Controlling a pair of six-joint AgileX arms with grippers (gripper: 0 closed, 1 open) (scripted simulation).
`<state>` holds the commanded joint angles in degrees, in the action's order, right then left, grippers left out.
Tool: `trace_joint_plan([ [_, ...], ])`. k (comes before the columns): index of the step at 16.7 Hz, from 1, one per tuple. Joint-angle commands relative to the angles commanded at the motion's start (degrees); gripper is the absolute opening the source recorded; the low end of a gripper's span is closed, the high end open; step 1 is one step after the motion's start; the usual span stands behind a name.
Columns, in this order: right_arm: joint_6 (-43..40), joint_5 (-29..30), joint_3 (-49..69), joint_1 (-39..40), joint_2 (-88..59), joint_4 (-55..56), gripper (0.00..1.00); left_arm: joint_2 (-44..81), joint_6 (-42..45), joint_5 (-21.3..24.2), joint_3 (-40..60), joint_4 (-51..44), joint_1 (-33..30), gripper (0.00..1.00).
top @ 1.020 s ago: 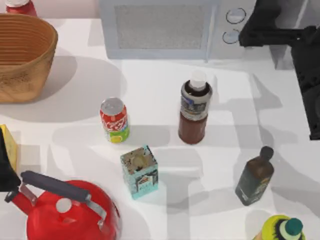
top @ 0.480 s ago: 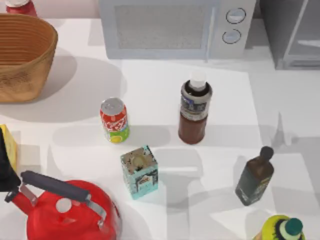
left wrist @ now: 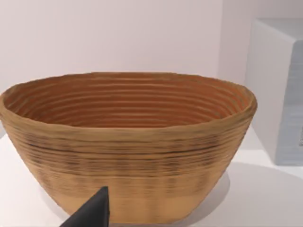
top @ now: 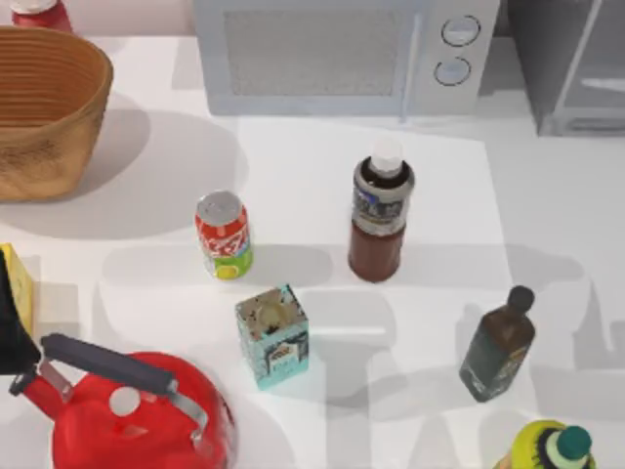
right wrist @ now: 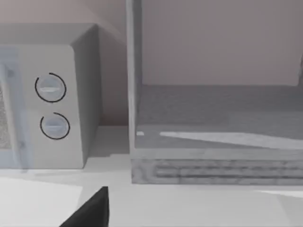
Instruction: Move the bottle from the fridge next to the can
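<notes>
The black right arm that reached across the far right of the table a second ago has gone from the top view, and the shadows on the right side have shifted; every object stands where it stood.

The bottle [top: 380, 217] stands upright on the white table [top: 293, 166], out of the fridge [top: 566, 68], which sits at the far right corner. It is a tall clear plastic cylinder of dark reddish-brown liquid with a white screw cap and a grey-and-blue label round its upper part. The can [top: 224, 234] stands upright to its left, near but apart: red, with a silver top and a yellow-green base band.

The fridge is a grey metal box; in the right wrist view its inside [right wrist: 218, 113] is a bare grey floor behind a light grey frame. The white microwave [top: 342, 54], with two round knobs, stands just beside it on the left.

Other objects:
- a ribbed woven basket [top: 44, 107] at far left, oval and open-topped;
- a teal square tin [top: 272, 335] in front of the can;
- a glossy red kettle [top: 137, 410] with a dark handle at near left;
- a dark olive glass bottle [top: 496, 347] with a round black stopper at near right;
- a yellow bottle [top: 549, 449] with a green cap at the near edge.

Each wrist view shows one dark finger tip [left wrist: 92, 213] [right wrist: 90, 210]; I cannot tell whether either pair of jaws is open or closed.
</notes>
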<state>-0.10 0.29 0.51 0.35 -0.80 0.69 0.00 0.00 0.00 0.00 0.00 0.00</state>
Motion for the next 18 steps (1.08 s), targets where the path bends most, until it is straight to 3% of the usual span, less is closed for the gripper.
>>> trace_joint_plan([
  [10,0.0,-0.2,2.2,-0.3,3.7,-4.4,1.00,0.0,0.0,0.0,0.0,0.0,0.0,1.00],
  [14,-0.2,-0.3,9.2,-0.2,12.2,-17.9,1.00,0.0,0.0,0.0,0.0,0.0,0.0,1.00],
  [18,-0.3,-0.3,18.1,-0.2,23.1,-39.9,1.00,0.0,0.0,0.0,0.0,0.0,0.0,1.00],
])
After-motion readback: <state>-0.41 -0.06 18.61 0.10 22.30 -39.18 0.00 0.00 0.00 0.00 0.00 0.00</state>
